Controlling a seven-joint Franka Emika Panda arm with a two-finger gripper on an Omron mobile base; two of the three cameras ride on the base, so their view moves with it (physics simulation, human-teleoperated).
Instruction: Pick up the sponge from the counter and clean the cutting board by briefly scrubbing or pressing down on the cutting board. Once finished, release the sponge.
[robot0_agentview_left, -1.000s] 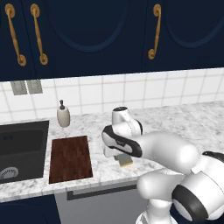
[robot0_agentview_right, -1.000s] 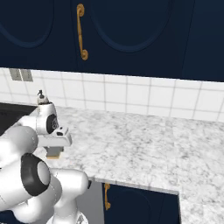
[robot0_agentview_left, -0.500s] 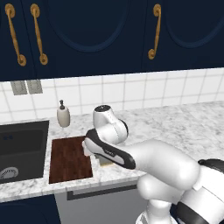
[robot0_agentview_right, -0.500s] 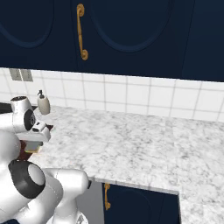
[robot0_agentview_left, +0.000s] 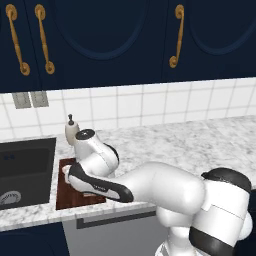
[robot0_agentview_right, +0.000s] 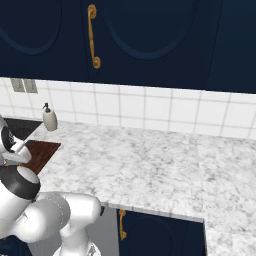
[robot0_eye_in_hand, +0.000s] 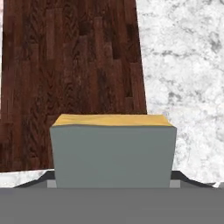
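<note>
Over the cutting board (robot0_eye_in_hand: 70, 65), arm stretched low to its left — hand (robot0_eye_in_hand: 112, 186) grasping the sponge (robot0_eye_in_hand: 113, 148).

Bare cutting board (robot0_eye_in_hand: 74, 65) lies open ahead, marble counter (robot0_agentview_right: 150, 165) stretches free rightward, soap bottle (robot0_agentview_left: 71, 131) guards the back corner

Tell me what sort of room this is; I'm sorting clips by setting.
A rendered home kitchen, it seems: a marble counter below a white tiled wall, dark blue cabinets with brass handles overhead, a dark sink and a soap dispenser beside a wooden cutting board.
</note>
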